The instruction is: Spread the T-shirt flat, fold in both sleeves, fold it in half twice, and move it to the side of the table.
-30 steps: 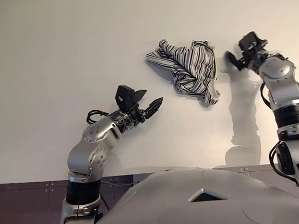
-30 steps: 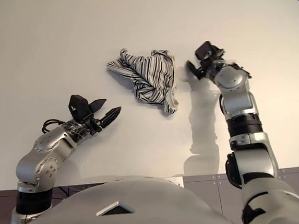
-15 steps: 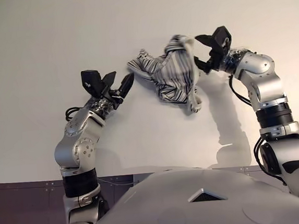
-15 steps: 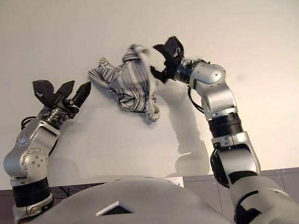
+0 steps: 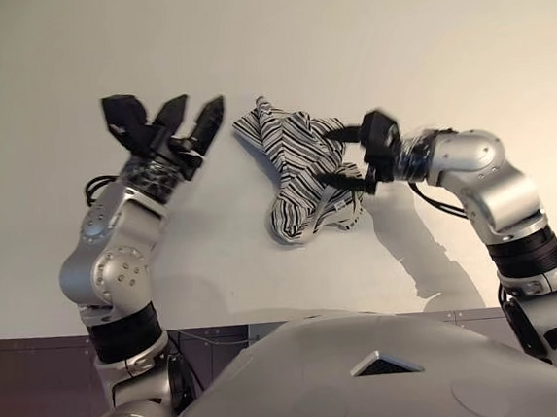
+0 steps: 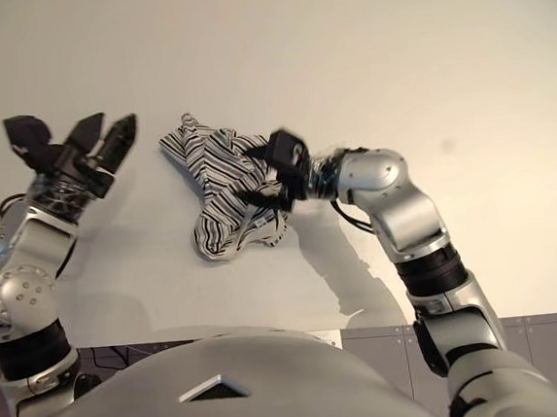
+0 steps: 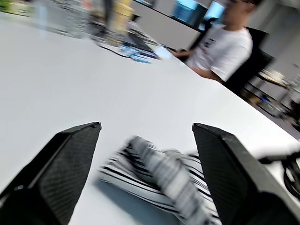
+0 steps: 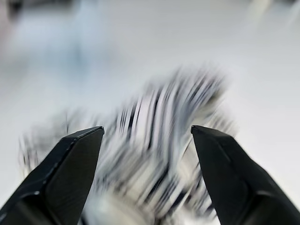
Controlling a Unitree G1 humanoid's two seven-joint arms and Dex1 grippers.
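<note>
Pale worktop [image 5: 420,40] carries a crumpled black-and-white striped T-shirt [image 5: 300,172], bunched in a heap between the two claws. At its right edge the right claw [image 5: 340,156] stands wide open, one finger over the upper folds and one low against the cloth, with the stripes showing between them in the right wrist view; nothing is pinched. The left claw [image 5: 196,106] is also spread open and holds nothing, raised just beside the shirt's nearest corner and apart from it.
</note>
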